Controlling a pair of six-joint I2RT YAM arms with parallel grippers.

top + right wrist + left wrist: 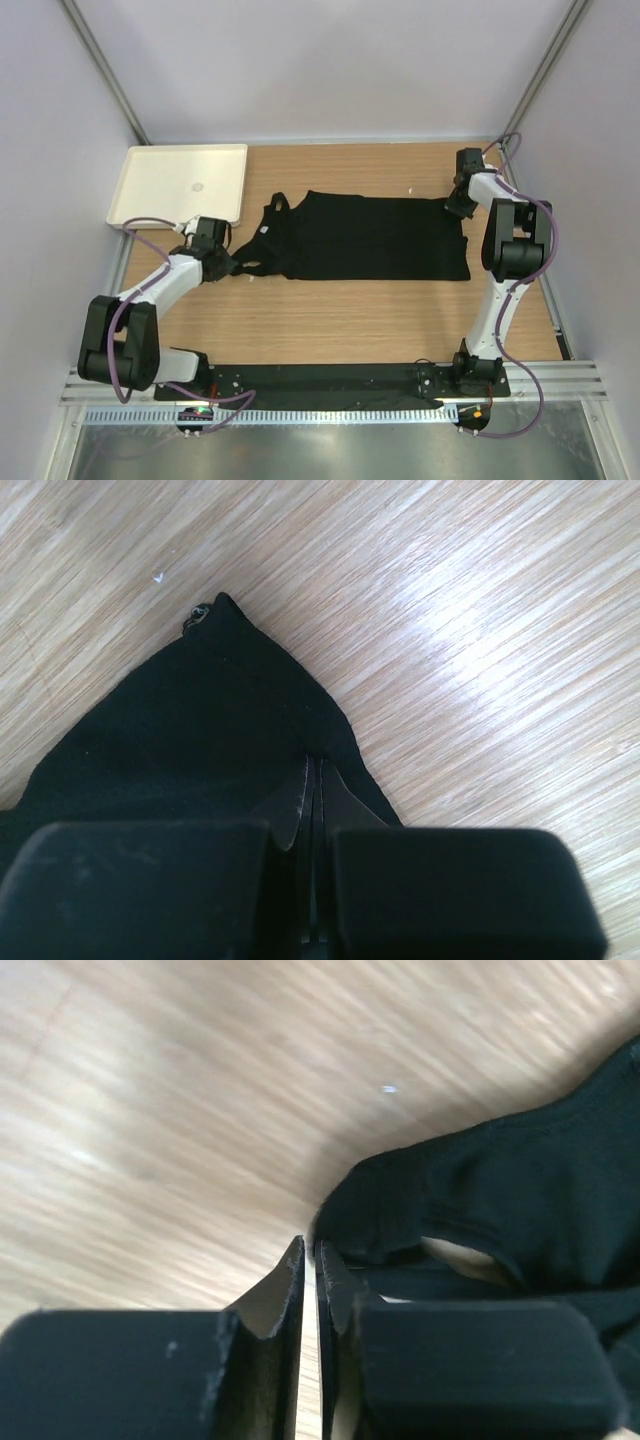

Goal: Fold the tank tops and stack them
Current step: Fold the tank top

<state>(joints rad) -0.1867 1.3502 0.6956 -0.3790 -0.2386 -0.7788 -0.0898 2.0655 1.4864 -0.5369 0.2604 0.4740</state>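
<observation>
Fabric seems to be in your right grip only, so what matters for you now is a left hold, then a clean, even lift. Your tank top [380, 240] lies spread flat on the table [330, 320], just right of the tray [150, 200] and a little nearer to you than it. Its straps point toward the tray and its hem away from it.

Your left gripper [310, 1245] sits just off the tray's near right corner, jaws closed to a sliver. A strap [420, 1190] bunches against one fingertip but is not caught between the jaws. Your right gripper [312, 763] is well apart from the tray, at the end of the garment farthest from it. Its jaws are pressed fully together on the cloth's edge, just beside the hem corner [225, 630].

To do this step well, raise both ends together and only high enough for the cloth to clear the table. Draw the grips gently apart first so the slack goes out without stretching the knit. Move both arms at one pace, so the fold line lands straight rather than skewed.

The narrow strap is probably your weak point and could slip free. If that side sags as you lift, set it down and take a deeper hold before you carry on
</observation>
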